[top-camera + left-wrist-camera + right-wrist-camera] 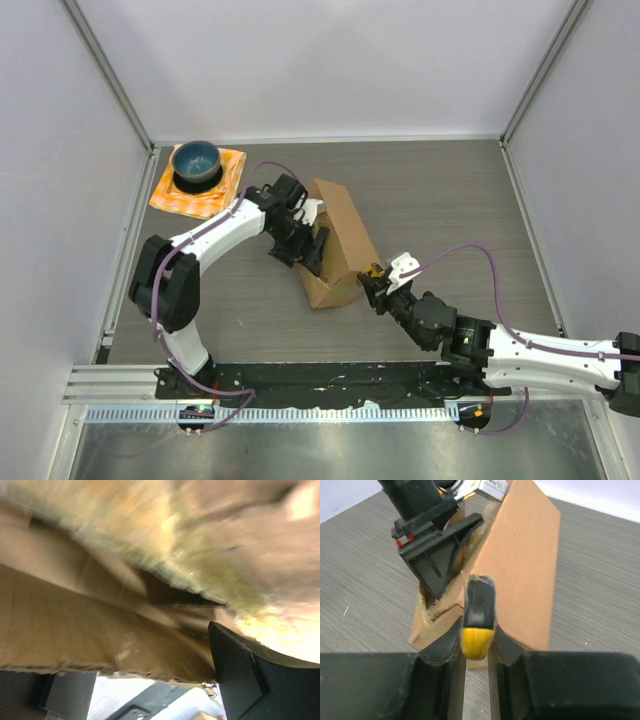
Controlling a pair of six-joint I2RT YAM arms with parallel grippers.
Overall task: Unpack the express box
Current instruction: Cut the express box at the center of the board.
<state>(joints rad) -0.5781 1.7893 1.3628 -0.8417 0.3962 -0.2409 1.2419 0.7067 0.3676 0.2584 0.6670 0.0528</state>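
No contents are out of the box (345, 235), so the task is judged early to middle stage. The box lies tipped near the middle of the bench (450, 200), its long axis running roughly 11 to 5 o'clock in the top view. Its 9 o'clock side shows a ragged opening with frayed tape and a dark gap between flaps, so the seam appears breached there at least. The flaps are not folded back, and the interior is only partly visible. Left to do, on this evidence: finish parting the seam, spread the flaps, lift out the contents.

Nearest: the right end effector (477, 630), at about 4 o'clock of the box, by its near end. Its jaws stand narrow, pinching a black tool (479, 602) with a yellow butt. It is possibly a cutter, but no blade can be made out. The tool tip is at the box's near end face, touching or just short; cannot tell which.

Next out: the left end effector (308, 245), at the box's 9 o'clock side, over the opening. Its wrist view is blurred. Two dark fingers (250, 680) show well apart, with a cardboard flap edge running across between them. Judged spread and gripping nothing.

Farthest: a bowl (196, 160) on a cloth (180, 200), at 10 o'clock, well apart from the work.
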